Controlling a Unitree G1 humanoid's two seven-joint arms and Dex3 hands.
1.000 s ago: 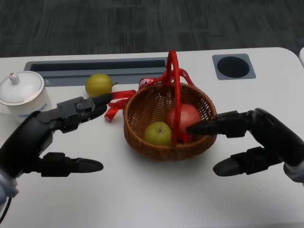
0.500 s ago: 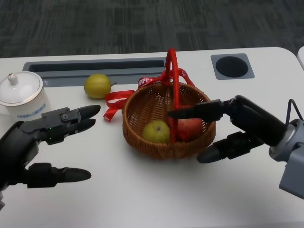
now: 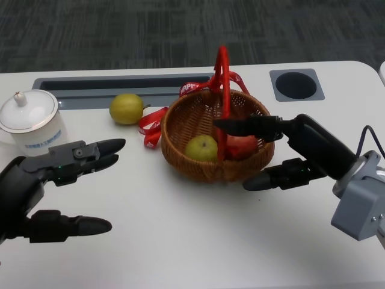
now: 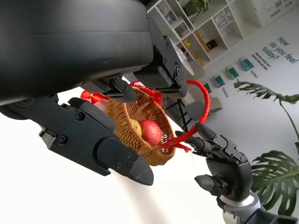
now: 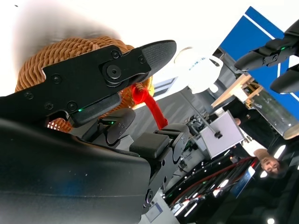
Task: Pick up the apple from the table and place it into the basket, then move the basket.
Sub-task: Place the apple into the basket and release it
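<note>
The wicker basket [image 3: 180,123] with a red hoop handle [image 3: 224,78] stands mid-table. A red apple [image 3: 243,146] and a green-yellow apple [image 3: 201,147] lie inside it. My right hand [image 3: 295,153] is at the basket's right side, fingers spread. Its upper fingers [image 3: 240,126] reach over the rim to the foot of the handle, while its thumb stays outside the wall. In the left wrist view, the fingertip of my right hand [image 4: 219,158] meets the handle [image 4: 201,100]. My left hand [image 3: 42,186] hovers open, left of the basket and apart from it.
A yellow-green fruit [image 3: 126,108] lies on the table behind the basket's left side, beside a red ribbon [image 3: 150,129]. A white lidded pot [image 3: 30,120] stands at the far left. A grey slot [image 3: 120,84] and a round hole [image 3: 296,84] mark the table's back.
The basket has shifted a little away from me and to the right, with my right hand's fingers staying at its handle. My left hand has barely moved.
</note>
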